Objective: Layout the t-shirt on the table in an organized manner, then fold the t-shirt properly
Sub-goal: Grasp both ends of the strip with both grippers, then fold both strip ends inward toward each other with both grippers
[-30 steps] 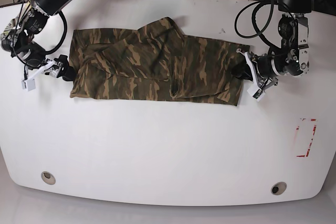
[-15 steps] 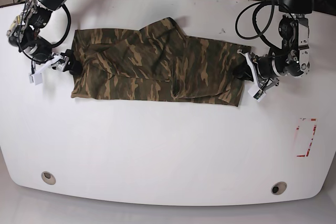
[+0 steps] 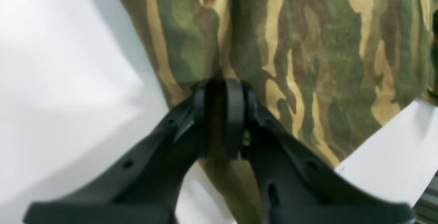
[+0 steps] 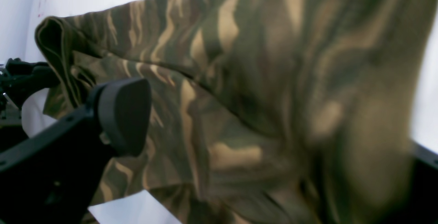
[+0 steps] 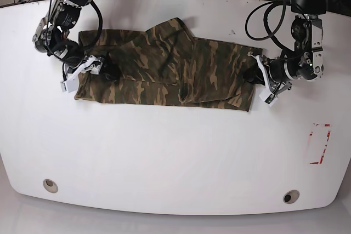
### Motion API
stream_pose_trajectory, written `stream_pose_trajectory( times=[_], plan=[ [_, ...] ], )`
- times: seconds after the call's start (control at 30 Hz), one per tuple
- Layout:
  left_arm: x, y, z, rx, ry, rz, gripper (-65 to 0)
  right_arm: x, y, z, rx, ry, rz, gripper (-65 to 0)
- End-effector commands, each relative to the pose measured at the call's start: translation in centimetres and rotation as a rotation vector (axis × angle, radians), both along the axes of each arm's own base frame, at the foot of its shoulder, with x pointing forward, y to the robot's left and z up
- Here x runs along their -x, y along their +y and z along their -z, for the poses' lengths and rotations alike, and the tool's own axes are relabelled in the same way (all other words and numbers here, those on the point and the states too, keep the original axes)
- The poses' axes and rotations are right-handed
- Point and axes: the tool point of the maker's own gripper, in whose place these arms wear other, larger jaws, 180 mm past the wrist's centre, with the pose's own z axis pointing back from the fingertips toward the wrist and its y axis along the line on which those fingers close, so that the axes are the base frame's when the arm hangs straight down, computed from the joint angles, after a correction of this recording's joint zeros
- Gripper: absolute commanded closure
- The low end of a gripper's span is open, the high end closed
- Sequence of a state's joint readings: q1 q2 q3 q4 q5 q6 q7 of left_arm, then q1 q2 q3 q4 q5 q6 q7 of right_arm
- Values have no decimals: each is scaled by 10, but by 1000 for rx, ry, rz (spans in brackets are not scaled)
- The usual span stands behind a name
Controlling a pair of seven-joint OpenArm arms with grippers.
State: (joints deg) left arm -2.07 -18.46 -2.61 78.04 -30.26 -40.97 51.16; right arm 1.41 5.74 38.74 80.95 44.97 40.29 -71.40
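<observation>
1. Your left gripper (image 3: 222,118) is clenched on the t-shirt (image 5: 164,69): in the left wrist view the two pads press together with a pinch of cloth edge between them. In the base view it sits at the shirt's right end (image 5: 258,78).
2. Your right gripper (image 5: 90,69) is spread wide and holds nothing. One pad (image 4: 123,114) hangs over the cloth in the right wrist view; the other finger shows partly at the lower right edge of that frame.
3. The base view puts the right gripper over the shirt's left end, inside the cloth outline. You can't tell whether it touches.
4. The shirt lies stretched lengthwise on the table (image 5: 175,152), in the far half, with a bump of folded cloth along its top edge and wrinkles in the middle.
5. Around it: red-and-white tape mark (image 5: 320,143) near the right edge, well apart from the shirt; two round holes (image 5: 50,185) near the front edge.
6. Black cables (image 5: 269,20) loop over the table's far right corner beside the left arm.
</observation>
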Motion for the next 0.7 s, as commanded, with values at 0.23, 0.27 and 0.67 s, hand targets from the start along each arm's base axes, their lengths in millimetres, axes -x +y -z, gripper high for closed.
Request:
stream_pose_trajectory(
  times=[0.23,0.27,0.67],
  plan=[
    [11,4,13,-92,57,45,-64,-12,0,-9,19,-44,-2,-157],
    [11,3,13,-92,58,49,-64,-13,0,-10,22,-46,-3,-92],
    [15,-28,23,-117,69,128,-64,-22,-14,-61,181,-182,-50,-17]
  ],
)
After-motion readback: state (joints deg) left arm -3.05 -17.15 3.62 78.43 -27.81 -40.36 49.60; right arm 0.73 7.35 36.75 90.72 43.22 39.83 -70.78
